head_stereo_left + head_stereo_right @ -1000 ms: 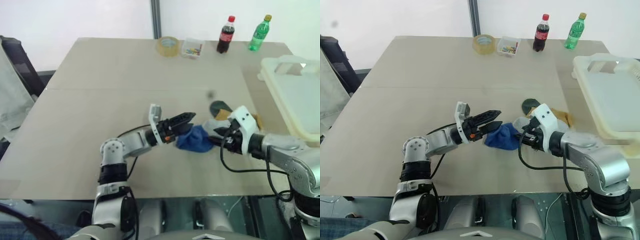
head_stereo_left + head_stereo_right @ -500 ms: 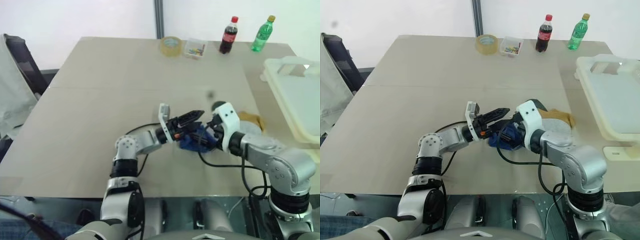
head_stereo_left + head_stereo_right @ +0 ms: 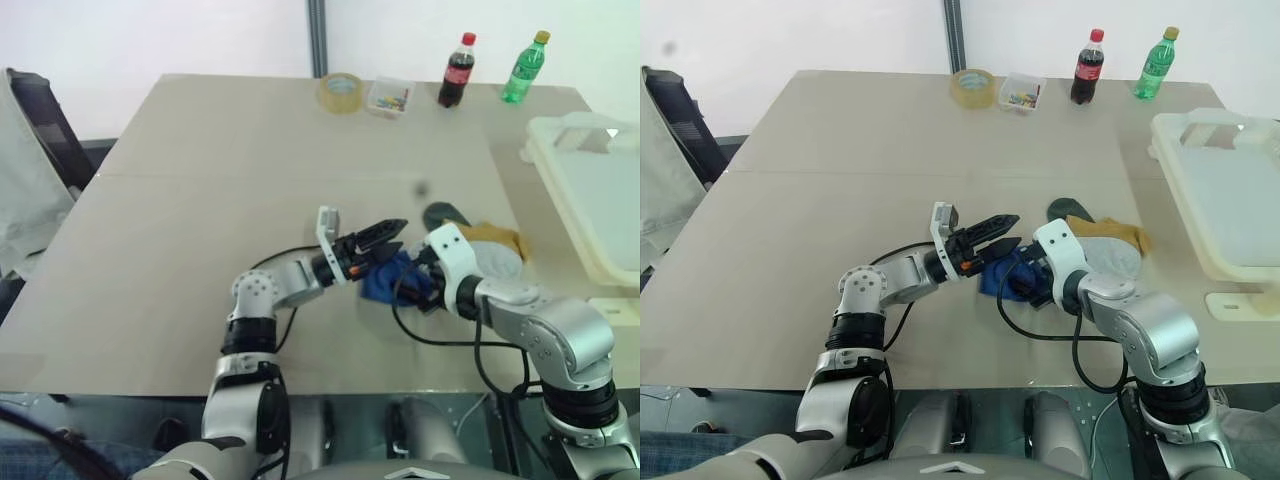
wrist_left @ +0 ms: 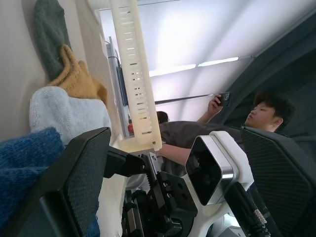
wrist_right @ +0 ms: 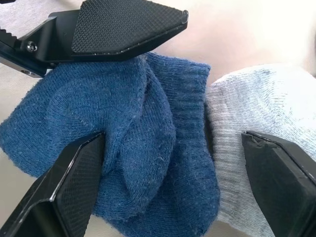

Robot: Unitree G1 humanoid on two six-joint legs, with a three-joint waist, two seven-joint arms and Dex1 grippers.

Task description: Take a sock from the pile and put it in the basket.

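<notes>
The royal-blue sock [image 3: 383, 281] lies crumpled at the near left end of the pile, which also holds a grey-white sock [image 3: 496, 262], a mustard-yellow sock [image 3: 497, 236] and a dark green sock [image 3: 440, 213]. My right gripper [image 5: 172, 143] is open and points down at the pile, one finger [image 5: 74, 187] on the blue sock and the other [image 5: 281, 187] over the grey-white one. My left gripper [image 3: 386, 239] hovers open just above the blue sock's far left side, holding nothing. The cream basket [image 3: 548, 132] stands at the table's right edge.
Along the far edge stand a tape roll [image 3: 340, 92], a small clear box [image 3: 388, 96], a cola bottle [image 3: 455, 70] and a green bottle [image 3: 525, 66]. A person [image 4: 261, 118] shows beyond the basket in the left wrist view. A dark chair [image 3: 40, 110] is at the left.
My right gripper has opened wide and come down and leftward onto the blue sock. The left gripper has stayed open and moved slightly to the right. The camera view shifted slightly.
</notes>
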